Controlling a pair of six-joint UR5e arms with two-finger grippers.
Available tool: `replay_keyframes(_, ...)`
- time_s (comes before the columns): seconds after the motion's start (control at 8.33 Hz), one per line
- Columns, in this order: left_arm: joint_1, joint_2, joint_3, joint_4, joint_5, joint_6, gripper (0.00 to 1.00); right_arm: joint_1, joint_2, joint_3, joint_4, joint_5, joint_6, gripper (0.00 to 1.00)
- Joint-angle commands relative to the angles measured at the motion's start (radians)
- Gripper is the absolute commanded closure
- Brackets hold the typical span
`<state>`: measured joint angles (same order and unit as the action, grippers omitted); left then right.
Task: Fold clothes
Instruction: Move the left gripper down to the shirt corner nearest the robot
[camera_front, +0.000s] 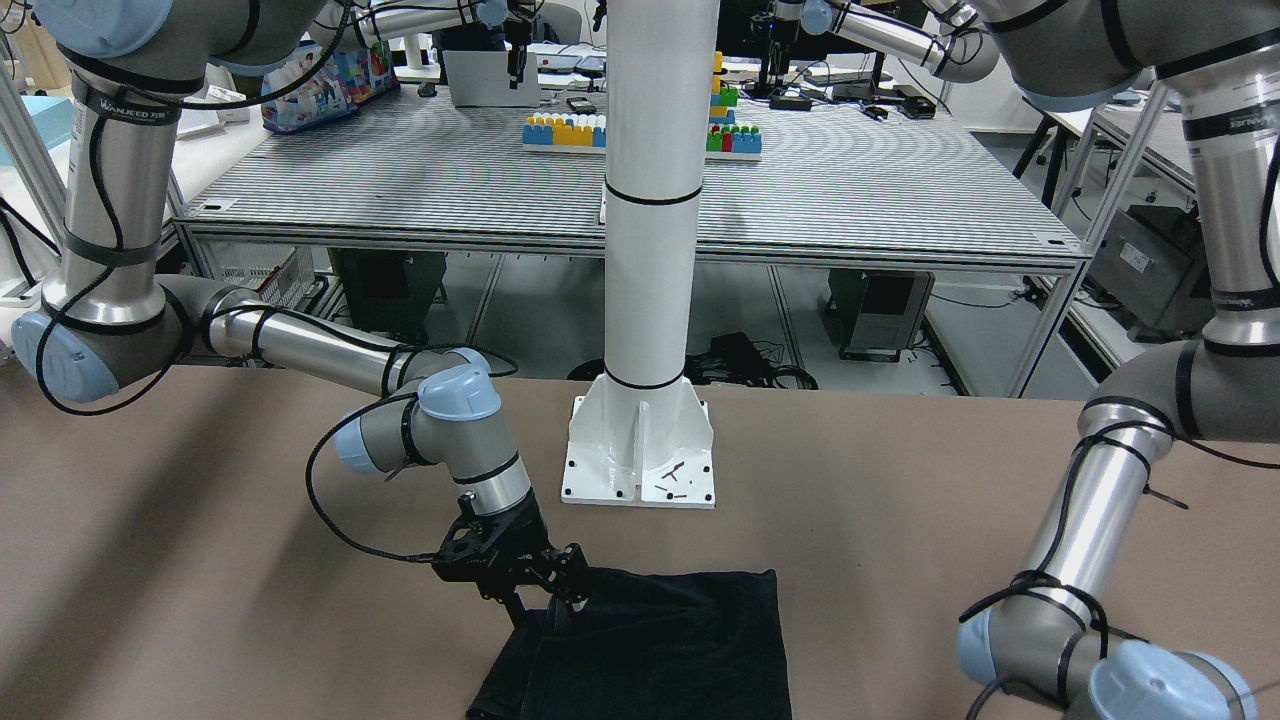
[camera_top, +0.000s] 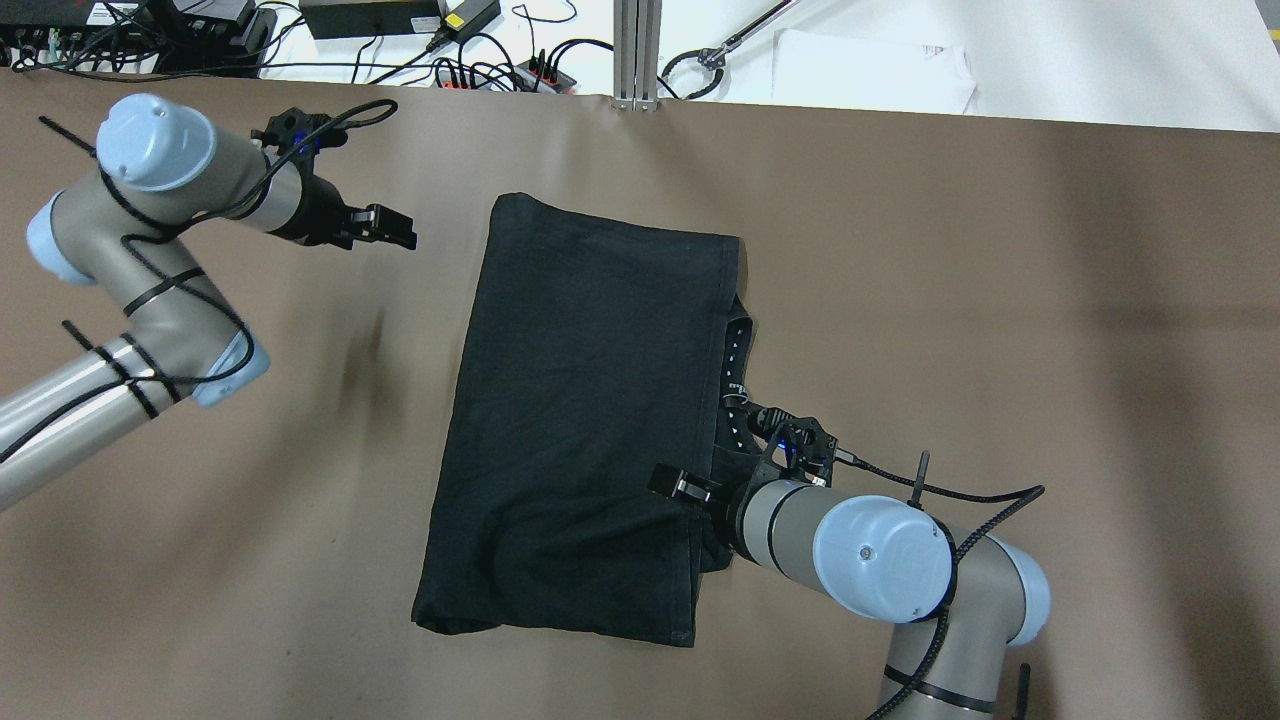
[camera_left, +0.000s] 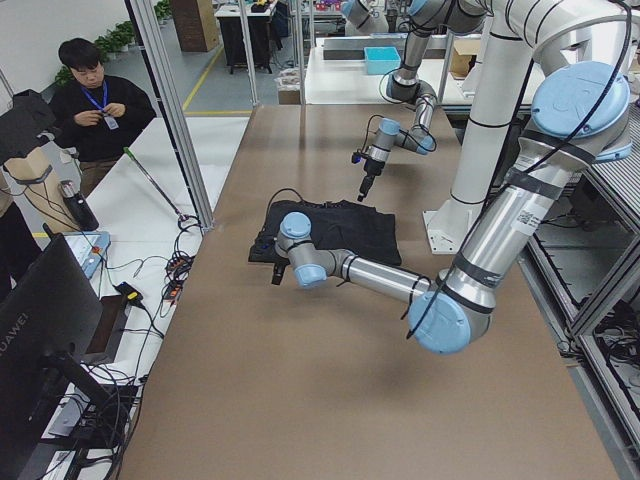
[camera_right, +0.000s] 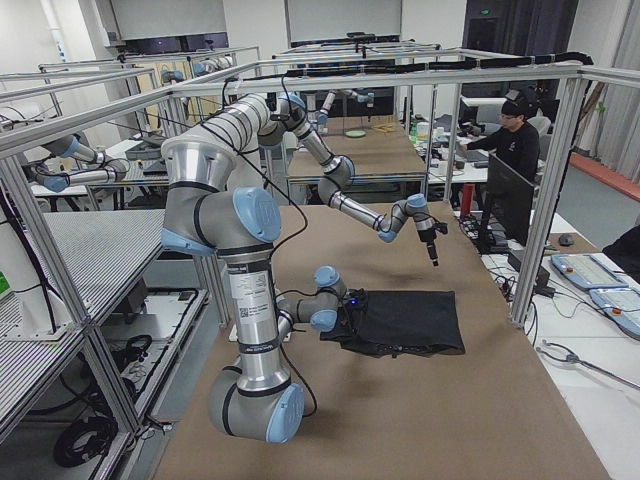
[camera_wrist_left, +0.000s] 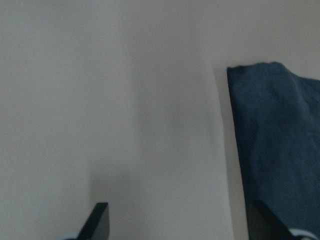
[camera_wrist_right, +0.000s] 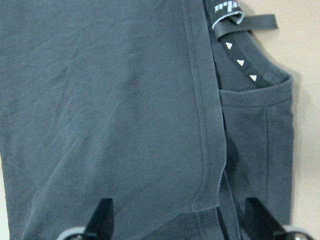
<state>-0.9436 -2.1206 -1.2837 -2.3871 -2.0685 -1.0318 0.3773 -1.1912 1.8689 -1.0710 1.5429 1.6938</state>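
As garment (camera_top: 585, 400) lies long axis top-to-bottom mid-frame: right tool (camera_wrist_right: 179, 220), spread, empty, over lower-right hem (camera_wrist_right: 200, 125); left tool (camera_top: 392, 230), spread, empty, apart at upper left.

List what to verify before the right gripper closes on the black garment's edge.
1. Right gripper open: ok, its fingers stand wide apart in the wrist view.
2. Hem between the right fingers: ok, the garment's hemmed edge runs up between them.
3. Right fingertips touching the cloth: not ok, they are still above it.
4. Left gripper clear of the garment: ok, it is open over bare table beside the far corner.
5. Only one layer in the grasp: not ok, a lower layer with a collar band shows beside the hem.
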Motion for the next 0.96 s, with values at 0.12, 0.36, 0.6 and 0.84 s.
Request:
replay_keyframes(0.12,0.176,0.343,-0.372,-0.149,0.071,-0.384,0.0,0.0,0.001,0.004,-0.003,-0.046,0.065,0.08)
replay_keyframes(0.36,0.383,0.47,-0.442,-0.275,0.285,-0.57,0.0,0.0,0.001,0.004,-0.003,-0.066,0.082,0.08)
replay_keyframes(0.6,0.579,0.475,-0.476,-0.277,0.501,-0.765,0.0,0.0,0.001,0.004,-0.003,-0.075,0.104,0.08)
replay_keyframes(0.84,0.695,0.47,-0.505,-0.271,0.609,-0.81,0.0,-0.001,-0.001,0.004,-0.004,-0.089,0.104,0.08)
